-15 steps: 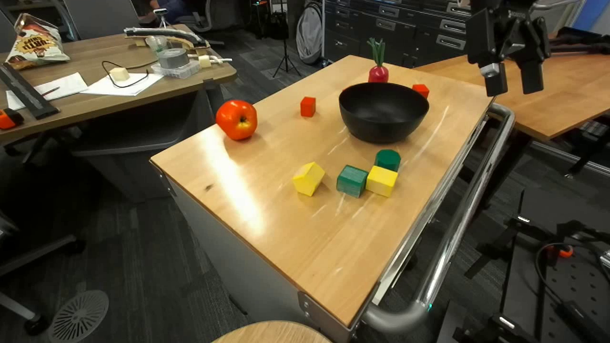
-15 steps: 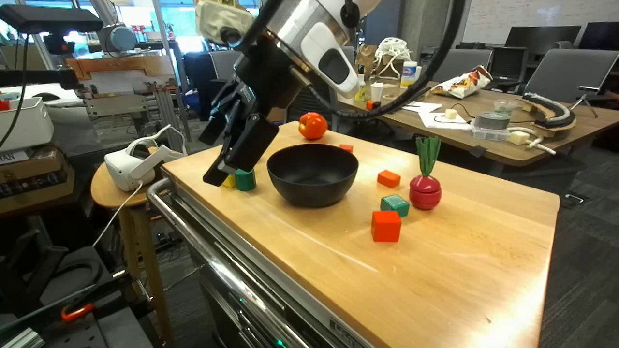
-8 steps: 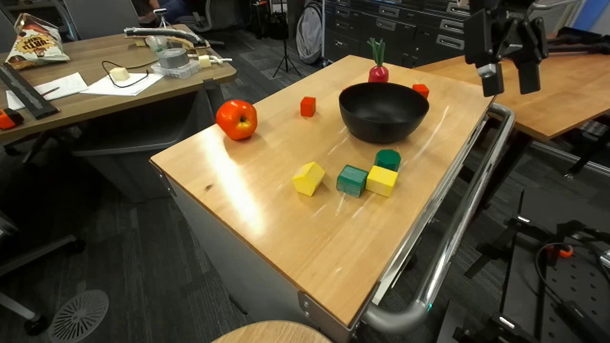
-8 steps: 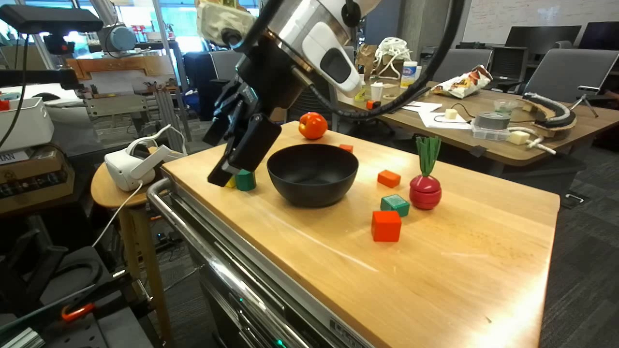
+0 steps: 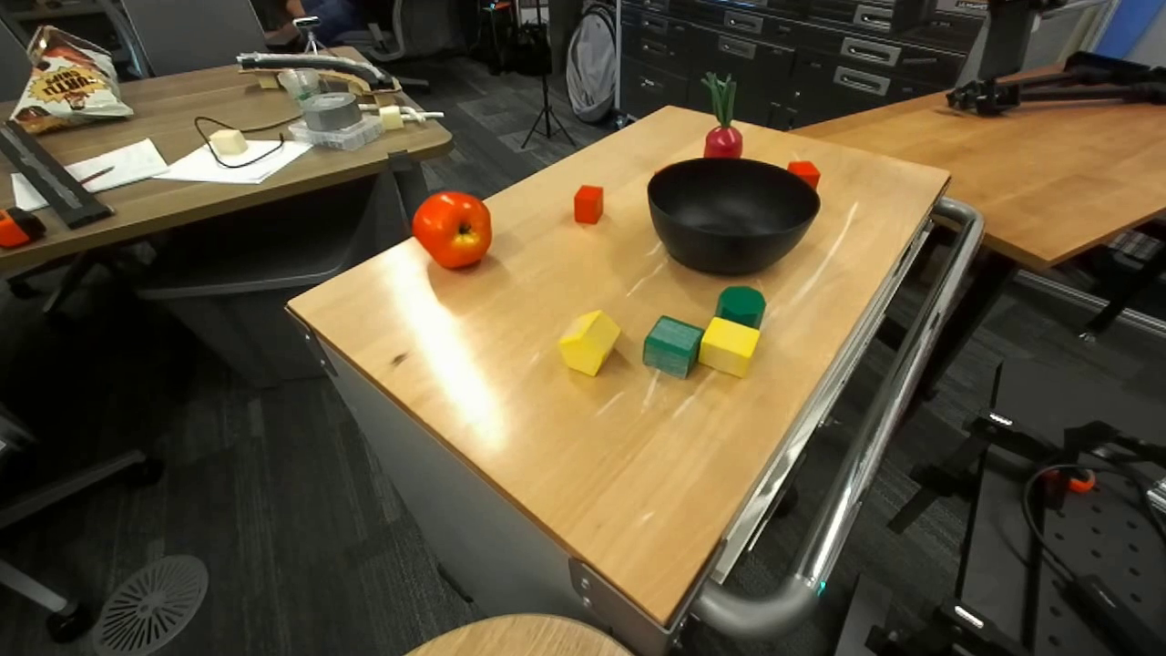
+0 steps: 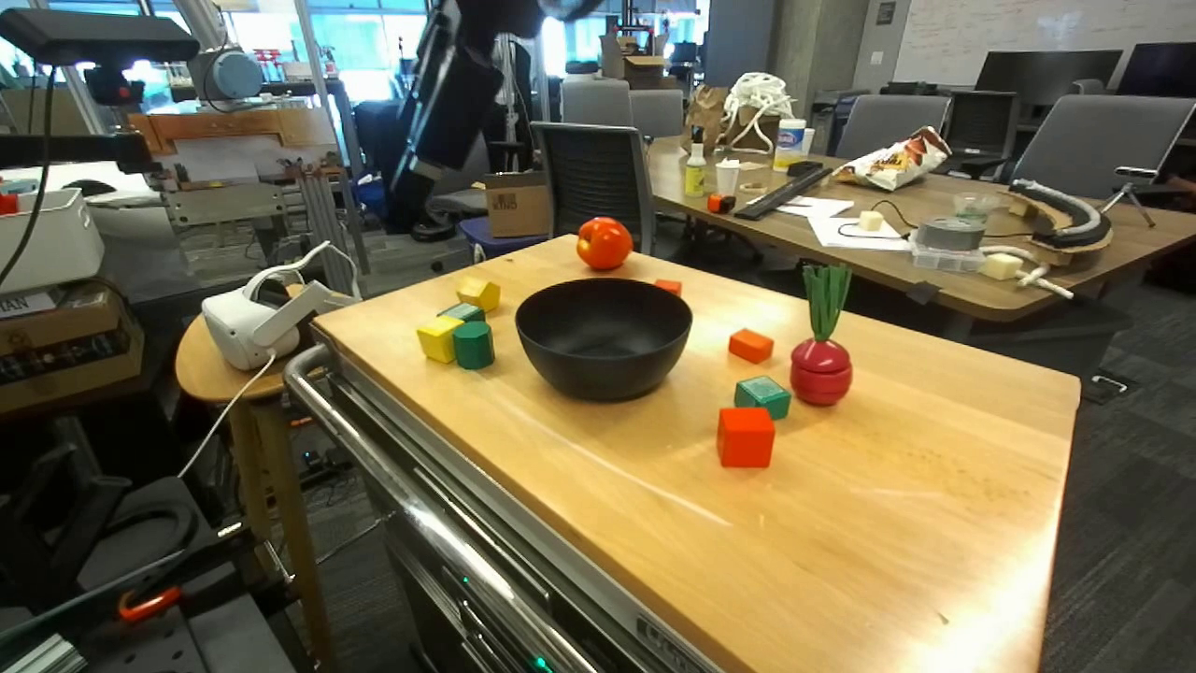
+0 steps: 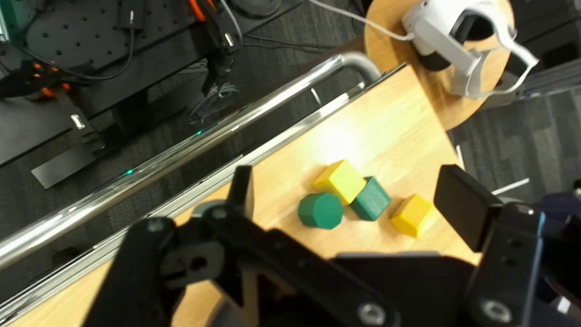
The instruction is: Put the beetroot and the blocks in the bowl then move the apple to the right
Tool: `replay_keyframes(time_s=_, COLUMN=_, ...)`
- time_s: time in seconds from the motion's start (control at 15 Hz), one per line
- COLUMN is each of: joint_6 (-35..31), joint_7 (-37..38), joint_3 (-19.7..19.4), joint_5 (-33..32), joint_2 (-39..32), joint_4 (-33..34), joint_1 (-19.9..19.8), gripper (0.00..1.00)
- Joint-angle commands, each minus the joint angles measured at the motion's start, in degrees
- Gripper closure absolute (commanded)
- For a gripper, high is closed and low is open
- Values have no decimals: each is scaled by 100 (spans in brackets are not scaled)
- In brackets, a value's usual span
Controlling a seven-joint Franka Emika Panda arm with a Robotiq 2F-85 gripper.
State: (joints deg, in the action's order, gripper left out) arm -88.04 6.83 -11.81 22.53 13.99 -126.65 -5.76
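The pincer is spread. In an exterior view, the bowl partly hides the beetroot and a red block; the apple sits near the cart edge opposite the handle.

Robot gripper, jaws spread wide either side of center in wrist view; in exterior view, arm cropped by top edge, jaws slanting down at upper left.

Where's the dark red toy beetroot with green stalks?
In an exterior view, the beetroot stands right of the round black bowl, beside a small green boxy block.
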Motion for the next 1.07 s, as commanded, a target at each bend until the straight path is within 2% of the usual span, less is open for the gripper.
replay_keyframes(time_s=0.0, joint_6=175, joint_7=-126, joint_3=158, joint_5=52, joint_2=91, joint_4=35, joint_1=-110, gripper=0)
replay_keyframes(time_s=0.33, joint_6=251, joint_7=-262, joint_3=229, joint_5=55, joint_2=148, joint_4=29, joint_1=-71, gripper=0)
replay_keyframes(time_s=0.4, joint_6=-336, joint_7=96, joint_3=419, joint_5=-365, joint_2=373, joint_4=-76, joint_1=-116, gripper=0)
replay_keyframes(time_s=0.53, joint_6=-493, joint_7=157, joint_3=574, joint_5=-719, joint_2=356, joint_4=180, joint_1=-42, gripper=0)
replay_keyframes(time_s=0.73, joint_6=-861, joint_7=252, joint_3=884, joint_5=-1381, joint_2=-3, joint_4=575, joint_1=66, gripper=0)
replay_keyframes(time_s=1.0, joint_6=-2295, joint_7=342, joint_3=1027, joint_5=-2401, joint_2=-791, joint_4=830, joint_1=16, gripper=0)
